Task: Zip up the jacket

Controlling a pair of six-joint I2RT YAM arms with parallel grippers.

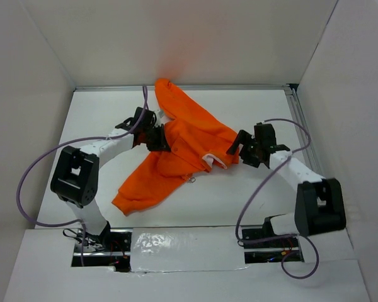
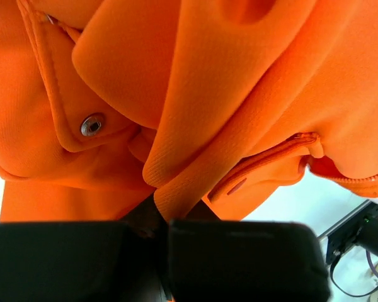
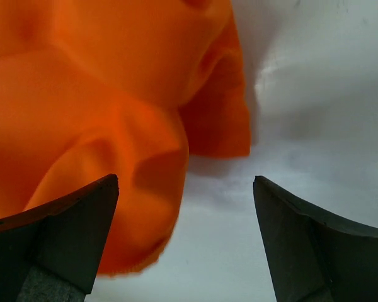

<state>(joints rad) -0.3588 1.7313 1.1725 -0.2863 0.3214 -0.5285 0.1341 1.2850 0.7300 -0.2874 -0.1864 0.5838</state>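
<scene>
The orange jacket point(image 1: 183, 141) lies crumpled across the middle of the white table, with a bit of pale lining point(image 1: 215, 161) showing at its right edge. My left gripper point(image 1: 156, 138) is at the jacket's left side, shut on a fold of the orange fabric point(image 2: 176, 189). The left wrist view shows a pocket flap with a metal snap point(image 2: 92, 124) and a piece of zipper edge point(image 2: 365, 180). My right gripper point(image 1: 239, 150) is open at the jacket's right edge. In the right wrist view its gap point(image 3: 184, 189) spans the fabric's edge point(image 3: 113, 126) and bare table.
White walls enclose the table point(image 1: 239, 195) on three sides. A metal rail point(image 1: 294, 113) runs along the right side. A sleeve end point(image 1: 129, 202) reaches toward the near left. Purple cables point(image 1: 31, 182) loop beside both arm bases.
</scene>
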